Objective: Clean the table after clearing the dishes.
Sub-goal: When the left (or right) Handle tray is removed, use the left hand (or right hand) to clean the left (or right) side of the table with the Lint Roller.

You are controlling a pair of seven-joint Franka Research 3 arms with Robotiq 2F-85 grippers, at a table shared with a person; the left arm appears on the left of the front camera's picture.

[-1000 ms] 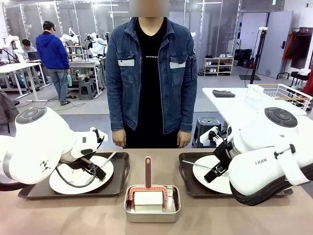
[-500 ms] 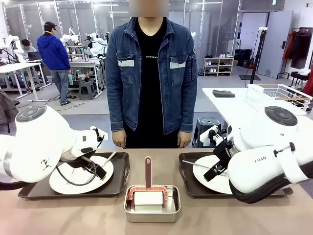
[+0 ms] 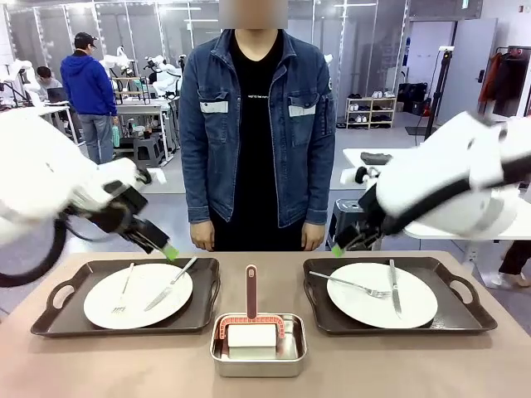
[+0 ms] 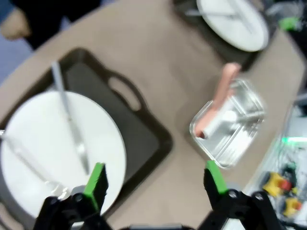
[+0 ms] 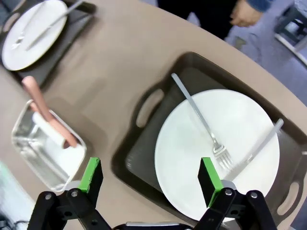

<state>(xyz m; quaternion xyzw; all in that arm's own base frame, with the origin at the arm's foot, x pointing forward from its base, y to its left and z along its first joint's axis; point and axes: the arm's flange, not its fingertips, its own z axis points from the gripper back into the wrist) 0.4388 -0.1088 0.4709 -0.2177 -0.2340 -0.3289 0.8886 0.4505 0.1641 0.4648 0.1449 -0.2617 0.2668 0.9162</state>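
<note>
Two dark trays lie on the brown table (image 3: 75, 365). The left tray (image 3: 205, 290) carries a white plate (image 3: 99, 303) with a fork and a knife; so does the right tray (image 3: 319, 294) with its plate (image 3: 419, 311). My left gripper (image 3: 168, 251) hangs open above the left tray's far right corner. In the left wrist view the left gripper (image 4: 156, 178) looks down on that tray (image 4: 144, 129). My right gripper (image 3: 338, 249) is open above the right tray's far left corner. The right wrist view has the right gripper (image 5: 149, 173) over the tray (image 5: 139, 158) and plate (image 5: 240, 120).
A small steel pan (image 3: 222, 358) with a white block and a pink-handled tool stands at the front centre between the trays. A person in a denim jacket (image 3: 257, 124) stands at the far edge, hands down at their sides.
Both arms have risen from low over the trays. The plates and cutlery, earlier partly covered, now lie in plain sight. Both grippers stay open.
</note>
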